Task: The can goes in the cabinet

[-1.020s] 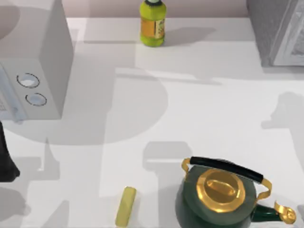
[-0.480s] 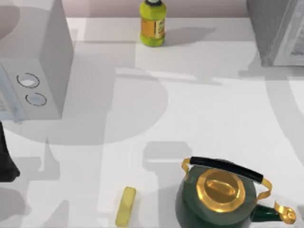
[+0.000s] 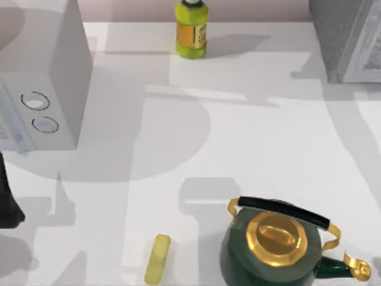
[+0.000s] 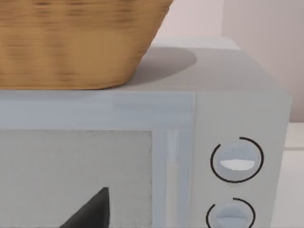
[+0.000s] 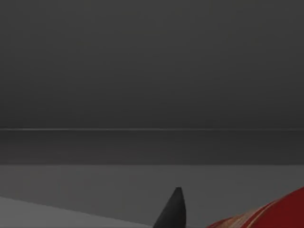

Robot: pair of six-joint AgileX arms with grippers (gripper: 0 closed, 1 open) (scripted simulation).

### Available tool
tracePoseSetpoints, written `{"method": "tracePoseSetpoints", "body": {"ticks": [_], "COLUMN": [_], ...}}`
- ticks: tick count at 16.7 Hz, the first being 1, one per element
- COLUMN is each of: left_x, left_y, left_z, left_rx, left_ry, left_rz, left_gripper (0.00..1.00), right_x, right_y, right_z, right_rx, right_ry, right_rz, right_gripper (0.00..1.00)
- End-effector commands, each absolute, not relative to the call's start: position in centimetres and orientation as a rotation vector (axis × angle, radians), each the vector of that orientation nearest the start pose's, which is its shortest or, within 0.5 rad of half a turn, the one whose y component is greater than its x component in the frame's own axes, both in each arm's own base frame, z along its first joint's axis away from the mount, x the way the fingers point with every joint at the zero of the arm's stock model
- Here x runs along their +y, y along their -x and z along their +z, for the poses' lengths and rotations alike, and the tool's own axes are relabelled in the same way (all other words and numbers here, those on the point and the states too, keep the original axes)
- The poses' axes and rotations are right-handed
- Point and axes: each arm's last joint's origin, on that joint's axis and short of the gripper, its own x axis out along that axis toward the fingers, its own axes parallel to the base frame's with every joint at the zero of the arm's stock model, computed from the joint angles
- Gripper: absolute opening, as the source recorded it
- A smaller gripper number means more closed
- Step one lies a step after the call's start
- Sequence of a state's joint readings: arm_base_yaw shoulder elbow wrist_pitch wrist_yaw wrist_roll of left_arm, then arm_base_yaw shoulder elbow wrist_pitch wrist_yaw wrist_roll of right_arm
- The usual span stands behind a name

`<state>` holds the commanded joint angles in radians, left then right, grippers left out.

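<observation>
Can (image 5: 275,214): you see its red side at the edge of the right wrist view, beside a dark fingertip (image 5: 174,211), before a dim grey interior; whether the right gripper grasps it, you cannot tell. From above, you see the cabinet (image 3: 348,39) at far right, microwave (image 3: 41,77) left, bottle (image 3: 191,30), kettle (image 3: 274,247). Your left wrist view faces the microwave, basket (image 4: 76,42) on top; its grip you cannot tell.

our left arm (image 3: 7,199): glossy black, rounded bulky casing, no markings we can make out | our left hand's finger (image 4: 90,211): matte black, tapered wedge | our right hand's finger (image 5: 172,211): dark grey-black, pointed tip
</observation>
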<state>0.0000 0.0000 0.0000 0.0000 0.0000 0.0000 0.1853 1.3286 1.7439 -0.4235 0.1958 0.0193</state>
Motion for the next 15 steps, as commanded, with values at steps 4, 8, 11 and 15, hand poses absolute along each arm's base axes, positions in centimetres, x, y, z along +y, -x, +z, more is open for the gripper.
{"method": "tracePoseSetpoints", "body": {"ticks": [4, 8, 11, 15], "left_x": [-0.1, -0.1, -0.1, -0.1], "left_y": [-10.6, -10.6, -10.6, -10.6], "left_z": [16.0, 16.0, 16.0, 16.0], "left_rx": [0.0, 0.0, 0.0, 0.0], "left_ry": [0.0, 0.0, 0.0, 0.0], "left_rz": [0.0, 0.0, 0.0, 0.0], "left_gripper": [1.0, 1.0, 1.0, 1.0], "right_x": [4.6, 4.7, 4.6, 4.4], "right_y": [-25.7, -28.3, -31.4, -35.0], "right_z": [50.9, 51.3, 52.5, 54.8], "right_rx": [0.007, 0.038, 0.035, -0.027], "right_ry": [-0.003, 0.013, 0.008, -0.014], "right_rz": [-0.002, -0.015, -0.028, -0.031], "right_gripper": [0.0, 0.0, 0.0, 0.0]}}
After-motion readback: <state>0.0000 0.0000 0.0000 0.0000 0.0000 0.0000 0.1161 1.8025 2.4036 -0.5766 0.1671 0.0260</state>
